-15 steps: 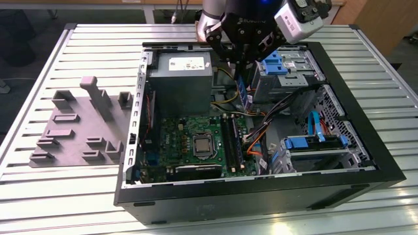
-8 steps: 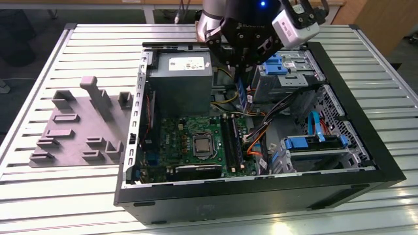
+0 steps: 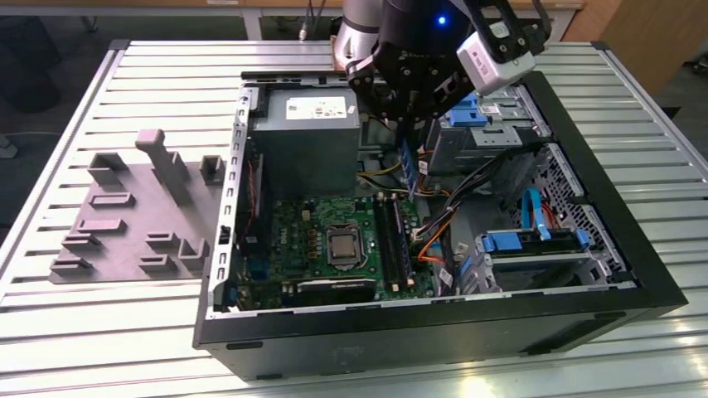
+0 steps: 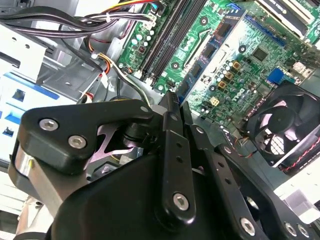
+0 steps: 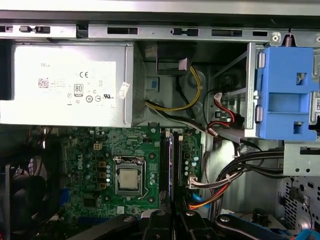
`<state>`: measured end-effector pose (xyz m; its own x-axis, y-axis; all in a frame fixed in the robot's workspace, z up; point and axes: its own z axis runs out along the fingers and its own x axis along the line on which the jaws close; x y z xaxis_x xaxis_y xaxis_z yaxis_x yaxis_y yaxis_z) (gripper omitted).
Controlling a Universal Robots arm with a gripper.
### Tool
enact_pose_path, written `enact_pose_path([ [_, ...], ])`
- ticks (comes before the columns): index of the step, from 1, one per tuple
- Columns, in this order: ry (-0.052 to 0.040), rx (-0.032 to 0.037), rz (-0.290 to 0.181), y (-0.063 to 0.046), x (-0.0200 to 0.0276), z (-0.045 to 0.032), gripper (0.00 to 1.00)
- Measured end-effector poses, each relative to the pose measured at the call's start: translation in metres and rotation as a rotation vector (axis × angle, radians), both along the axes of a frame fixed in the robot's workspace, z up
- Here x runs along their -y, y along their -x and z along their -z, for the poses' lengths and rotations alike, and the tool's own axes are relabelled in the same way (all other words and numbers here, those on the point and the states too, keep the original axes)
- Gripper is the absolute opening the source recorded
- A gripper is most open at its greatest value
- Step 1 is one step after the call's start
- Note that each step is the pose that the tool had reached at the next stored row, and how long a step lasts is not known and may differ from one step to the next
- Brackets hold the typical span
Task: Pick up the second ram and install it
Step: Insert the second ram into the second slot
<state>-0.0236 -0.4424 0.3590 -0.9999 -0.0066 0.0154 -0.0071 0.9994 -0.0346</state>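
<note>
Hovering over the motherboard (image 3: 332,240), gripper (image 3: 410,143) clamps the second ram (image 3: 409,166).

Ribbed metal table (image 3: 166,75) with parallel slats carries two things: open black computer case (image 3: 443,332), lying on its side toward the exterior view's right, and a grey moulded fixture tray (image 3: 128,220) with upright posts, near the exterior view's left, just beside the case, flat on slats
</note>
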Motion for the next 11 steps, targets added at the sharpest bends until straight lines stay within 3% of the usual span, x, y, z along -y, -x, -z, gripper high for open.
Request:
enact_pose_path([
  [11,-0.0002,0.0003,0.000,0.0000,0.0000,0.0028,0.14],
])
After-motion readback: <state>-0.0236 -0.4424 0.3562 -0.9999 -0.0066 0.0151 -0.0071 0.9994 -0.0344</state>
